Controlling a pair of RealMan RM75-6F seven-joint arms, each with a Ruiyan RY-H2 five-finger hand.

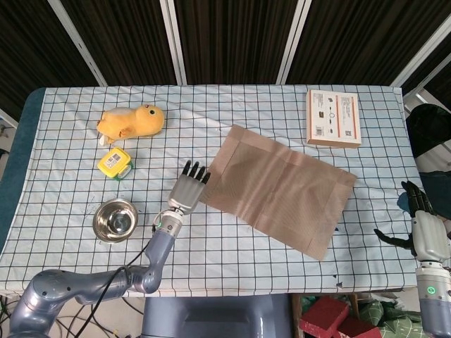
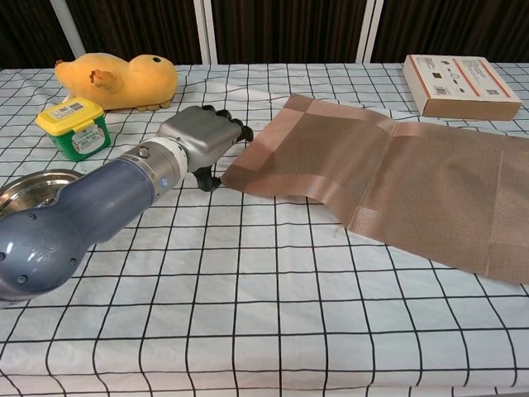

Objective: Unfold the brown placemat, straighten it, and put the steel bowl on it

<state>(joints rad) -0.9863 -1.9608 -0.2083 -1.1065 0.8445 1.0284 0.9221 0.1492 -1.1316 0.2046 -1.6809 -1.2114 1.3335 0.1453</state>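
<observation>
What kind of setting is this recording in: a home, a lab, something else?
Most likely a lab or test room set up for robot trials. A table under a checked cloth carries unrelated props, such as a toy duck and a box, with dark slatted panels behind.

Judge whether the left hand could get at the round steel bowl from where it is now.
Probably yes: the left hand is at the brown placemat's edge, and only bare checked cloth lies between it and the round steel bowl.
</observation>
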